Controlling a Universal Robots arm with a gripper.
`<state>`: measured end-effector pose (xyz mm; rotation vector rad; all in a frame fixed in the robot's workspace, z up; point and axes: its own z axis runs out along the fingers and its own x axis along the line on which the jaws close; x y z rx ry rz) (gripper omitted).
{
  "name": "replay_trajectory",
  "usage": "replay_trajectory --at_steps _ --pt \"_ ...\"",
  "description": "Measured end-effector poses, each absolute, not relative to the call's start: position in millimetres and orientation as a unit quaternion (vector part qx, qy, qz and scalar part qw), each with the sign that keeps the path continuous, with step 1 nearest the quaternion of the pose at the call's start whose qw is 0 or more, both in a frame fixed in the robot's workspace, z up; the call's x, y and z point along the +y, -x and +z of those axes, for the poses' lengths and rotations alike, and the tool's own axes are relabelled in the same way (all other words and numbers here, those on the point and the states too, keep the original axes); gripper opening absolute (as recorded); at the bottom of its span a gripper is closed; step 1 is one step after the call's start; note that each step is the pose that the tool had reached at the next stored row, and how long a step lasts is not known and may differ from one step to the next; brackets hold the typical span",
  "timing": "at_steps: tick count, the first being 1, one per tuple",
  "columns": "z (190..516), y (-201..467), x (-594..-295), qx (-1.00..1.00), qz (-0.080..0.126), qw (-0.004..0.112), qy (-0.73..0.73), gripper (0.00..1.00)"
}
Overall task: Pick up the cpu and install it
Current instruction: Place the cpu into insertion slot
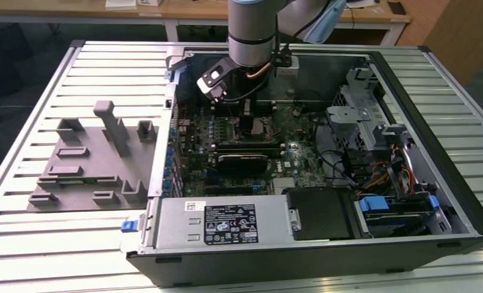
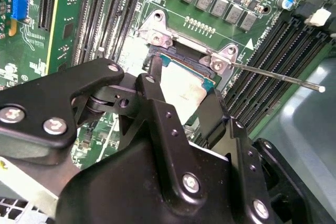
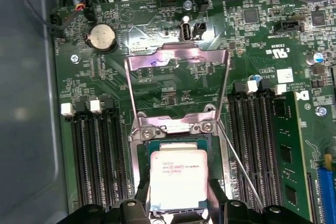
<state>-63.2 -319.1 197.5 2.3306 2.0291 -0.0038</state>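
The cpu (image 3: 178,179) is gripped on two opposite edges by the closed jaws of the gripper (image 3: 179,192), and it lies flat directly over the socket (image 3: 173,143). Beyond it, the load plate (image 3: 178,56) is flipped open, with the lever (image 3: 239,162) alongside.

Exterior view overlooks the computer case (image 1: 306,259); both wrist views closely share the cpu (image 2: 184,85) (image 3: 177,179).

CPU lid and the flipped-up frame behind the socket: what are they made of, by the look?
The small flat square silvery cpu: metal lid, likely plated, with a satin finish that gives a soft, even glare. Its pale rim looks like board material, though that is less certain. The flipped-up silvery rectangular frame: thin stamped sheet metal, probably steel. It is glossy and mirrors a purplish tint along its top bar.
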Motion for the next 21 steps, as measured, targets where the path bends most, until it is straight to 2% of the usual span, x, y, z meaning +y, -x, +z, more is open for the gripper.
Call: replay_trajectory --at_steps 21 --pt "196.4 65.5 -319.3 0.685 0.0 0.026 -0.728 0.52"
